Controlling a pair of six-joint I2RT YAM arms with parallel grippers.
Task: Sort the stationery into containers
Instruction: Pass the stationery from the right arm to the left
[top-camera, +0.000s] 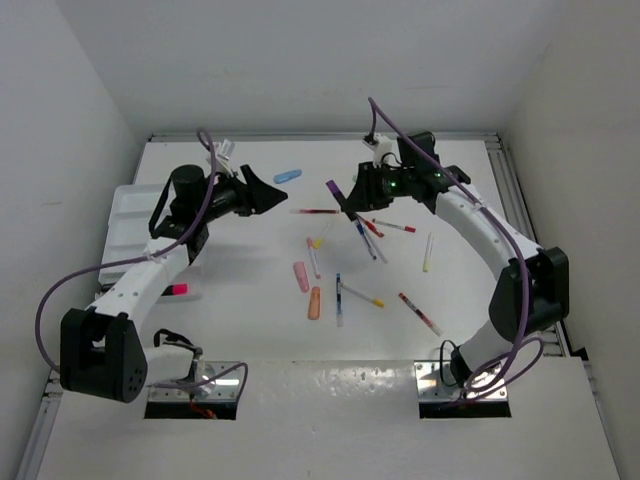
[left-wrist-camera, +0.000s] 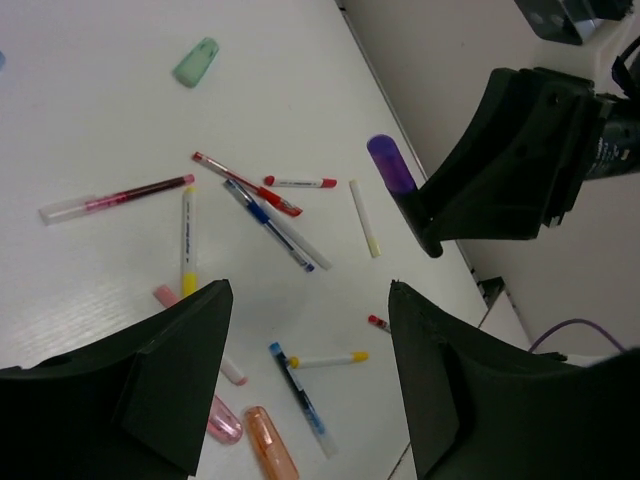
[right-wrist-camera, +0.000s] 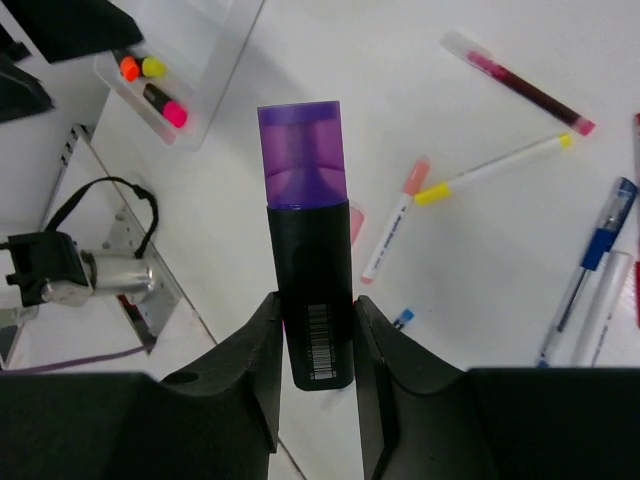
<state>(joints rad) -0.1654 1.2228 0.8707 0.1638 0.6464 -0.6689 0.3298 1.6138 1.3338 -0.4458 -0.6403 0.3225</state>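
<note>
The right gripper (right-wrist-camera: 318, 340) has its jaws closed narrow on the tail end of a stubby black plastic highlighter with a translucent purple cap (right-wrist-camera: 305, 200), held above the white desk (top-camera: 260, 340) and the scattered thin pens (top-camera: 362, 295), well right of the shallow white plastic tray (top-camera: 125, 215) at the left. The highlighter looks light, stiff and smooth, so it may pivot; a mid-barrel hold seems safer. The left gripper (left-wrist-camera: 305, 300) hangs with jaws wide, empty.
</note>
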